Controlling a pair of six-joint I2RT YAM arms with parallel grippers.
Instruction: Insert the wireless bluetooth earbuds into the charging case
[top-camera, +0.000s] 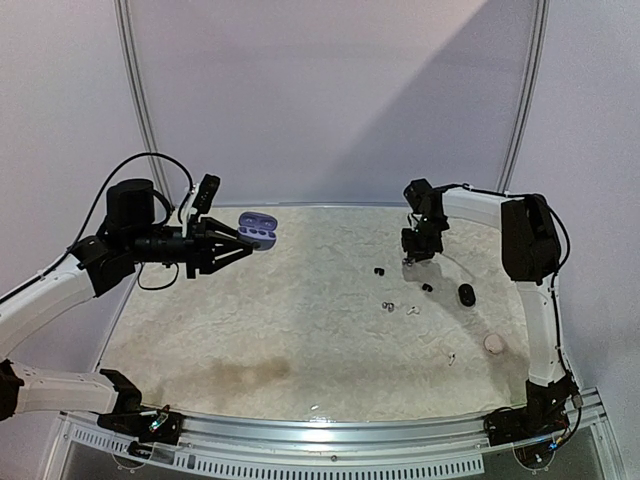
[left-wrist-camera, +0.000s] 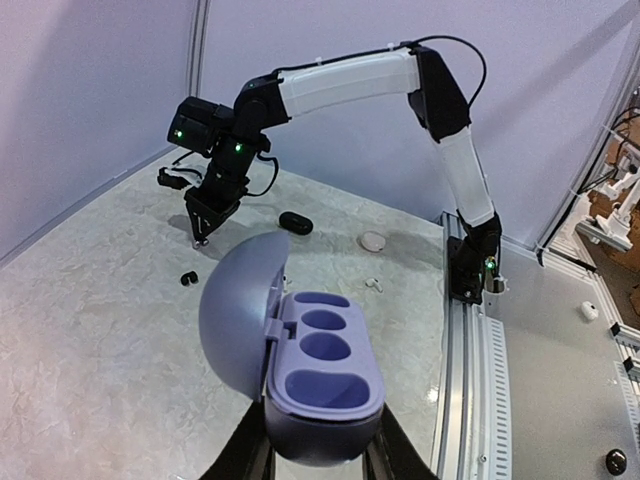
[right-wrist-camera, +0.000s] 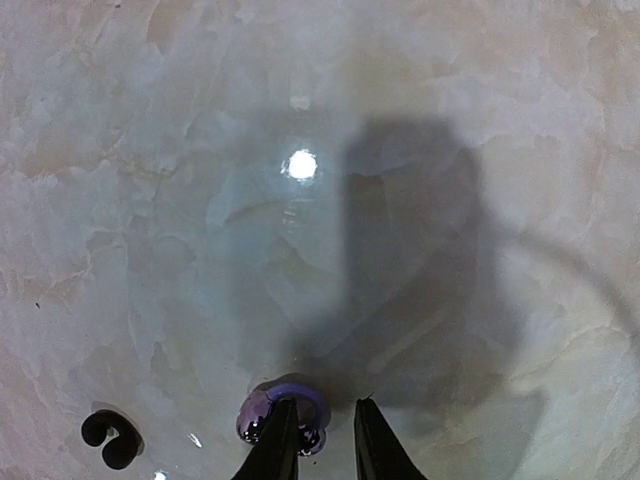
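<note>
The left pincer (top-camera: 245, 243) clamped an open lilac charging case (left-wrist-camera: 325, 365), lid raised, at frame left above the counter (top-camera: 300, 330). The right pincer (right-wrist-camera: 322, 415), nearly closed, sat over a silvery-lilac earbud (right-wrist-camera: 262, 410) at lower centre; whether it gripped was unclear. A black earbud (right-wrist-camera: 110, 440) lay lower left.

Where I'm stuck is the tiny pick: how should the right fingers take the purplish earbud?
Pinch across the rounded body, coming straight down: the purplish earbud lies on the table against one of the fingers, not between them, so the right gripper should centre over it first.
</note>
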